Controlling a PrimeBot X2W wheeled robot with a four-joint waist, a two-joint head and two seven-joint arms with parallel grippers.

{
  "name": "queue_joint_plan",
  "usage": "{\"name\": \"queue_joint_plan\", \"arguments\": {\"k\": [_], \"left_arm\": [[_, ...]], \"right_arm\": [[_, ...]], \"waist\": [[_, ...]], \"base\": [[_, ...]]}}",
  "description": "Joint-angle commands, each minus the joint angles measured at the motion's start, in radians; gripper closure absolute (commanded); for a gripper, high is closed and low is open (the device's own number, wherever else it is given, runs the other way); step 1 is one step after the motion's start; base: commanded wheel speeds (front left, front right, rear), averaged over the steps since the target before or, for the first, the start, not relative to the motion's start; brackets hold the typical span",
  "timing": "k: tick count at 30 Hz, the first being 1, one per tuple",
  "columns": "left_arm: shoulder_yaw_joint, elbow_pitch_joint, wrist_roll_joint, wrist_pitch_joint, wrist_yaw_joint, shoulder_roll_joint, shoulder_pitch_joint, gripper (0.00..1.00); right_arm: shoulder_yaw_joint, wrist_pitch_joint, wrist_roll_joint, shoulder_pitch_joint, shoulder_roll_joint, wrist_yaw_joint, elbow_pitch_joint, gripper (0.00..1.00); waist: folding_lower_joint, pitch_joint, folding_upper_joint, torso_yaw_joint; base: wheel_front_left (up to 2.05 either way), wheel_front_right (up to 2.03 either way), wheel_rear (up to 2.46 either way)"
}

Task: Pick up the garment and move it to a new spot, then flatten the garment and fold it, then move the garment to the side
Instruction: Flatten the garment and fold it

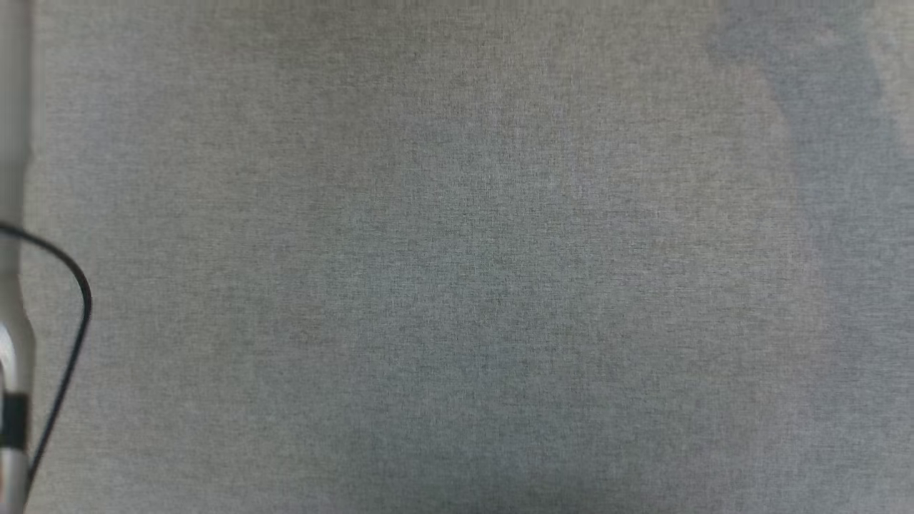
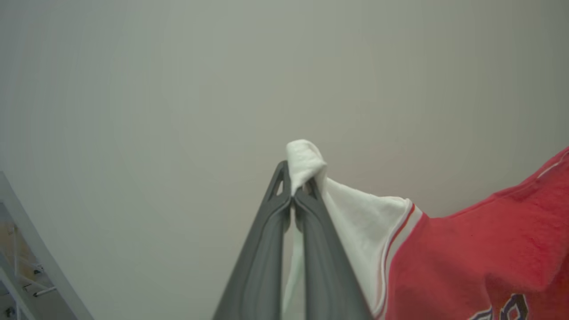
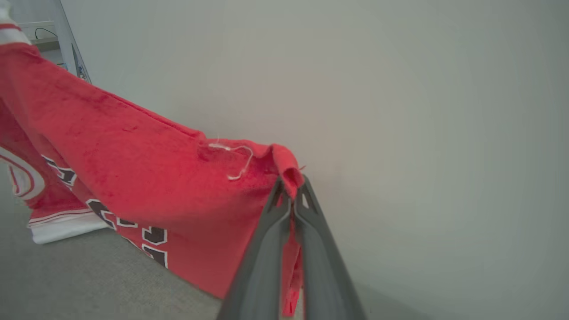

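The garment is a red T-shirt with white sleeves and striped trim, held up in the air and stretched between both arms. My left gripper is shut on the end of a white sleeve, a fold of which sticks up past its tips. In the right wrist view the garment hangs sideways, dark lettering on its front, its lower white sleeve resting on the grey cloth surface. My right gripper is shut on a pinched red corner of it.
The head view looks down on the grey cloth surface, with a pale arm segment and a black cable at its left edge. A plain pale wall stands behind the shirt. A grey frame slants at the lower left.
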Motion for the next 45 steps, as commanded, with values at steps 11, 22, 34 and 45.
{"name": "queue_joint_plan", "arguments": {"k": [11,22,34,45], "left_arm": [[0.063,-0.210,-0.014,-0.006,0.053,0.014,0.596,1.00],[0.097,-0.330,-0.038,-0.006,0.128,-0.012,1.059,1.00],[0.070,-0.337,-0.063,-0.004,0.199,-0.037,1.394,1.00],[0.052,-0.318,-0.117,-0.004,0.220,-0.072,1.601,1.00]], "right_arm": [[0.075,-0.026,0.121,0.411,-0.133,-0.001,-0.161,1.00],[0.047,0.021,0.171,0.805,-0.199,-0.001,-0.283,1.00],[-0.005,0.040,0.161,1.136,-0.163,-0.001,-0.277,1.00],[-0.058,0.066,0.168,1.384,-0.137,-0.001,-0.293,1.00]], "waist": [[-0.0001,-0.186,0.0000,0.014],[-0.0001,-0.331,0.0000,0.013],[-0.0001,-0.479,0.0000,0.016],[-0.0001,-0.561,0.0000,0.015]], "base": [[0.00,0.00,0.00],[0.00,0.00,0.00],[0.00,0.00,0.00],[0.00,0.00,0.00]]}}
